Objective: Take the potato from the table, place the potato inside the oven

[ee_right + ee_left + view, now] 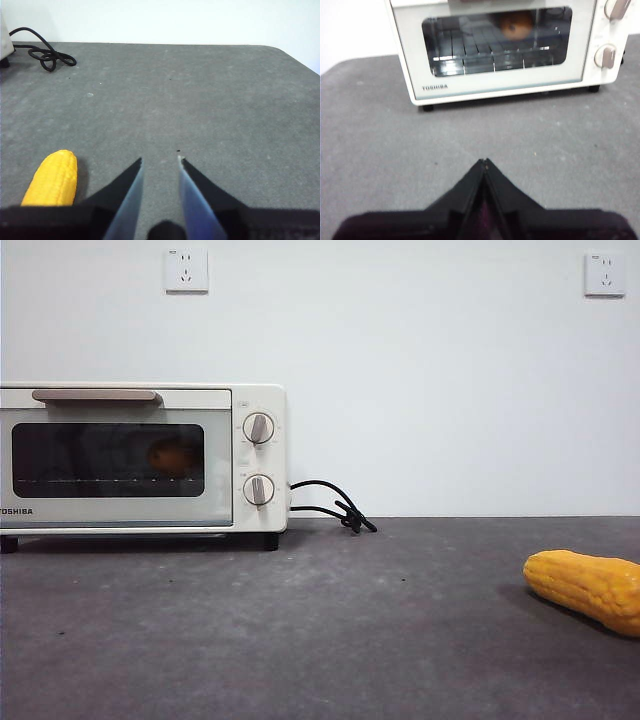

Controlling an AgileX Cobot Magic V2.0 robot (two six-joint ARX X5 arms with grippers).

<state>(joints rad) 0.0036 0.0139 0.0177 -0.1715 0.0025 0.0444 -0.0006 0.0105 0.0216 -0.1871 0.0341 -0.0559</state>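
The cream-white Toshiba oven (140, 460) stands at the left of the table (320, 630) with its glass door closed. Behind the dark glass the orange-brown potato (172, 456) rests on the wire rack; the left wrist view also shows the potato (516, 25) inside the oven (495, 80). My left gripper (484, 162) hovers over the table in front of the oven, jaws shut with nothing between them. My right gripper (160, 162) is open above bare table (200, 100), holding nothing. Neither gripper shows in the front view.
A yellow bumpy corn cob (588, 587) lies at the right of the table, and the same corn cob (52, 179) sits beside my right gripper. The oven's black cord (335, 505) coils to the right of it by the wall.
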